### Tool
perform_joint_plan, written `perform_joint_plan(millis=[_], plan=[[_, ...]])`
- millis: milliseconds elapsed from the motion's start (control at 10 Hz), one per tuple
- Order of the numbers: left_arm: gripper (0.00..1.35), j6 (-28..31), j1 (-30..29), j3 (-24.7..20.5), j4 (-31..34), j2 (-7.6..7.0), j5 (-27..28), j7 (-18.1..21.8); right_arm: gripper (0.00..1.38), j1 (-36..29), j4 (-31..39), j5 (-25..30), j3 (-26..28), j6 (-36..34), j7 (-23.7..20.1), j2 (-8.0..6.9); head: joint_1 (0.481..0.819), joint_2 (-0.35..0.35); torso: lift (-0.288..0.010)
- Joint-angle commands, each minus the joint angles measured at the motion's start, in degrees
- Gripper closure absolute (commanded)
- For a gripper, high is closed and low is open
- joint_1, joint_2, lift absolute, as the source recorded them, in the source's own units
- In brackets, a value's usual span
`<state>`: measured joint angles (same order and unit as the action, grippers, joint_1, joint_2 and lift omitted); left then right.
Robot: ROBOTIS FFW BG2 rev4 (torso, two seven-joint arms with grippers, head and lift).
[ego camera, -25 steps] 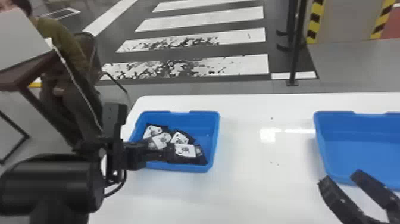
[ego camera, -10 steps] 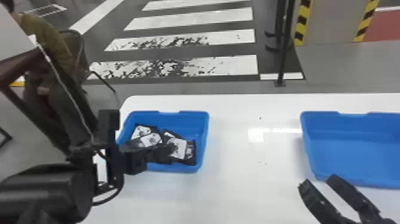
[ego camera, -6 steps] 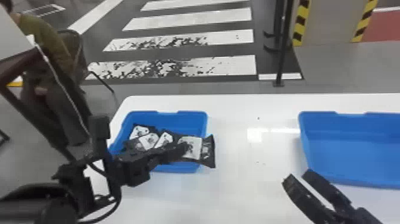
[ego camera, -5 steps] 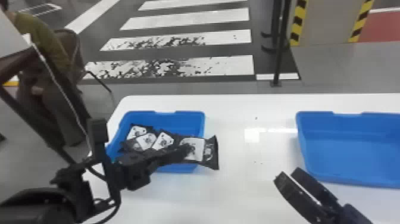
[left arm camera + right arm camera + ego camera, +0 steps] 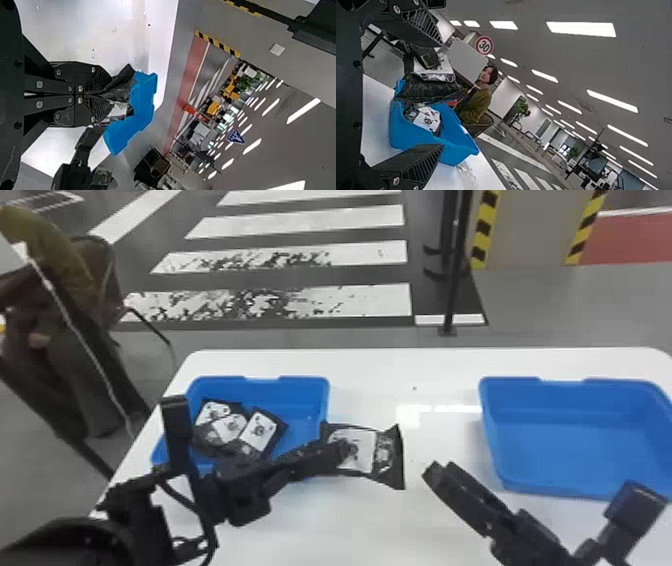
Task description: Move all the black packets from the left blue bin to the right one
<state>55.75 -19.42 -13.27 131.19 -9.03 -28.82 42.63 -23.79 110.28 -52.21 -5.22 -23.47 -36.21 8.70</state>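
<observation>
Head view: a black packet [image 5: 387, 455], drawn out of the left blue bin [image 5: 305, 390], now hangs towards its four o'clock; the right gripper [image 5: 537, 484] has neared it, fingers still spread wide. Left wrist view: the left gripper [image 5: 105, 95] pinches the packet. Right wrist view: wide fingers face it, suggesting a handover.

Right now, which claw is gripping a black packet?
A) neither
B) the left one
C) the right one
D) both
B: the left claw has the black packet clamped in its fingers, while the fingers of the right claw stand wide apart.
</observation>
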Motion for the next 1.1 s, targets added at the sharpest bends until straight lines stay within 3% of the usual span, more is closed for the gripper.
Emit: perform_joint_plan(millis=[0, 300, 400, 500, 600, 800, 1000], plan=[[1.21, -0.1, 0.3, 1.3, 0.1, -0.20, -1.0, 0.0, 0.13, 2.4, -2.6, -0.7, -0.4, -0.3, -0.1, 0.00, 0.695, 0.137, -0.140], [1.21, 0.2, 0.7, 2.4, 0.1, -0.28, -1.6, -0.1, 0.13, 4.4, -4.6, -3.1, -2.6, -2.0, -0.3, 0.00, 0.695, 0.116, -0.140], [1.21, 0.4, 0.7, 2.5, -0.1, -0.20, -1.5, -0.1, 0.27, 4.9, -4.6, -3.9, -3.4, -2.4, -0.6, 0.09, 0.695, 0.123, -0.140], [1.21, 0.4, 0.9, 2.4, -0.1, -0.20, -1.5, -0.2, 0.73, 5.1, -4.6, -3.8, -3.9, -2.4, -0.7, 0.18, 0.695, 0.128, -0.140], [1.21, 0.5, 0.9, 2.4, -0.1, -0.28, -1.5, -0.2, 1.01, 5.1, -4.6, -3.7, -4.2, -2.4, -0.8, 0.09, 0.695, 0.139, -0.140], [1.21, 0.5, 0.9, 2.5, -0.1, -0.28, -1.3, -0.3, 1.29, 4.9, -4.7, -3.6, -4.2, -1.6, -0.8, 0.18, 0.695, 0.149, -0.140], [1.20, -0.8, 0.4, 2.3, -0.1, -0.20, -1.9, -1.3, 1.28, 4.7, -4.7, -4.9, -4.2, -1.1, -0.9, 0.09, 0.695, 0.146, -0.140]])
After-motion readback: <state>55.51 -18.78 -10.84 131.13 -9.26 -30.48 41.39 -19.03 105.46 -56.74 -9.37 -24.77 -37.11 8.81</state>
